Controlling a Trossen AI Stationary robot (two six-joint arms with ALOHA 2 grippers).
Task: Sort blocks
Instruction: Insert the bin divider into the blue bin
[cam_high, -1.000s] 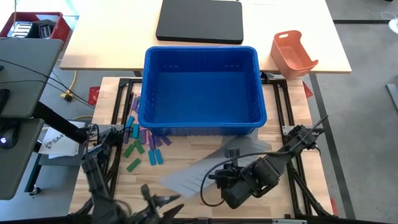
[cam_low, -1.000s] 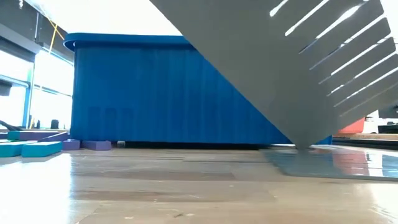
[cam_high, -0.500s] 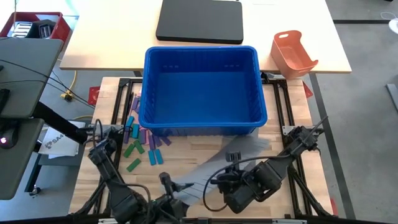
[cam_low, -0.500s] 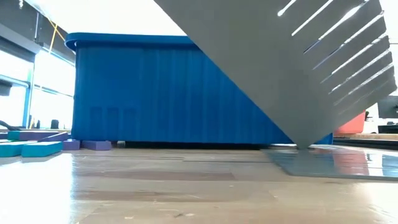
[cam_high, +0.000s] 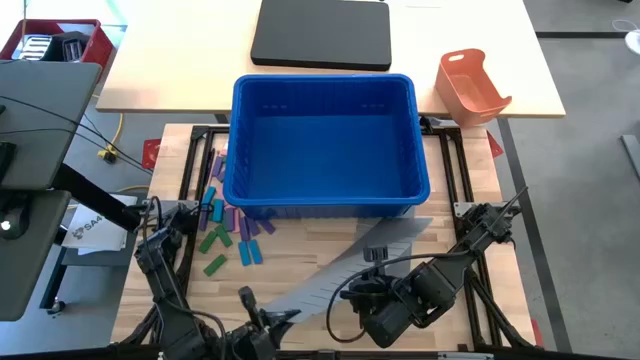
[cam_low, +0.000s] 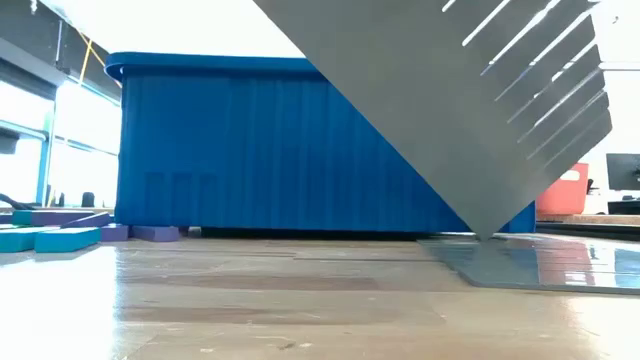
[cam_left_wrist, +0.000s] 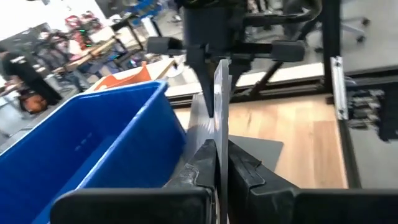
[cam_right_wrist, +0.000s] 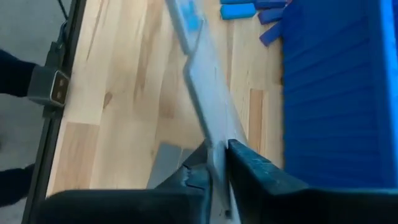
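High view: left gripper (cam_high: 268, 322) clamps tilted grey sheet (cam_high: 345, 265), right gripper is opening; uneven pull risks slipping.

We see the sheet (cam_low: 450, 110) cut off at the top edge of the low view, and it hides the bin's (cam_low: 250, 150) right end there. Our left gripper (cam_high: 262, 322) sits half out of the high view's bottom edge. In the right wrist view the blocks (cam_right_wrist: 239, 9) are cropped at the top edge. Behind the bin, we see no more blocks.
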